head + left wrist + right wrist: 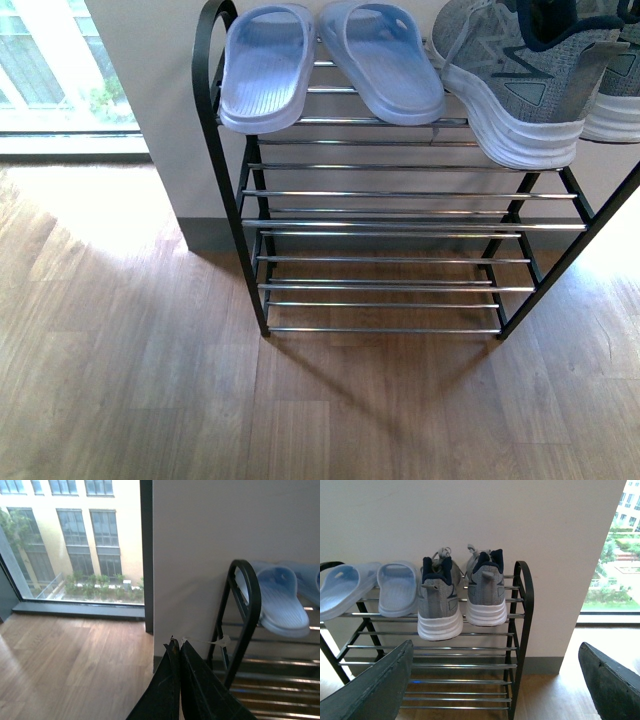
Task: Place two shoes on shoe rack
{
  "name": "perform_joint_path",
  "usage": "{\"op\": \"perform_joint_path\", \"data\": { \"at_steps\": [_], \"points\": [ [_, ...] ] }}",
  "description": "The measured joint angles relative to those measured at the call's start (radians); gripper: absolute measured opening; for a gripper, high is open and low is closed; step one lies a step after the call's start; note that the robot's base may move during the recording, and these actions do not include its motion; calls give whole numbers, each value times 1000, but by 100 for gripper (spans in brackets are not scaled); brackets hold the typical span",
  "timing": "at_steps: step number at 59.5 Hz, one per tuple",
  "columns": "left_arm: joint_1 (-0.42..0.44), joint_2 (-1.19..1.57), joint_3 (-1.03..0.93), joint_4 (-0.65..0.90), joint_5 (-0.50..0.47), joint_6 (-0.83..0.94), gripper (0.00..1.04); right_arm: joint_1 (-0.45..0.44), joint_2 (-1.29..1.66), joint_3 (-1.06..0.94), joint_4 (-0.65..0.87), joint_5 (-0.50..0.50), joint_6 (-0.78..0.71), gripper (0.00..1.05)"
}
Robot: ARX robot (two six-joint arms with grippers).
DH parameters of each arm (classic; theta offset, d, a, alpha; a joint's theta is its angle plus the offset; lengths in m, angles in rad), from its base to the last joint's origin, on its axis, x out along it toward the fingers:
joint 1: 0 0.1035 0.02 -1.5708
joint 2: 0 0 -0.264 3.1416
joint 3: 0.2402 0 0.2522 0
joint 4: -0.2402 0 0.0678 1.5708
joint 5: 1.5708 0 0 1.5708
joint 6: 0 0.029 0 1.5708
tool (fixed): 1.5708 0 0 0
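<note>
Two grey knit sneakers [439, 605] [486, 592] with white soles stand side by side on the top tier of the shoe rack [522, 595], heels hanging over the front bar. In the front view, one sneaker [510, 80] shows at the top right and the other [615, 105] is cut by the frame edge. My right gripper [495, 647] is open and empty, back from the rack and level with its top tier. My left gripper [177, 644] is shut on nothing, beside the rack's left side piece [247, 605]. Neither arm shows in the front view.
Two pale blue slides [265, 65] [385, 60] lie on the left half of the top tier. The lower chrome bars [400, 195] carry nothing. A white wall stands behind the rack, with wooden floor [120, 350] in front and a window [75, 545] to the left.
</note>
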Motion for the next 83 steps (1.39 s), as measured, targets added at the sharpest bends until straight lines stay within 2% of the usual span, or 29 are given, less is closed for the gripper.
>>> {"op": "perform_joint_path", "data": {
  "at_steps": [44, 69, 75, 83],
  "points": [
    [0, -531, -18, -478, 0, 0, 1, 0, 0, 0, 0, 0, 0, 96],
    [0, -690, -18, -637, 0, 0, 1, 0, 0, 0, 0, 0, 0, 96],
    [0, -823, -17, -800, 0, 0, 1, 0, 0, 0, 0, 0, 0, 96],
    [1, -848, -18, -813, -1, 0, 1, 0, 0, 0, 0, 0, 0, 96]
  ]
}}
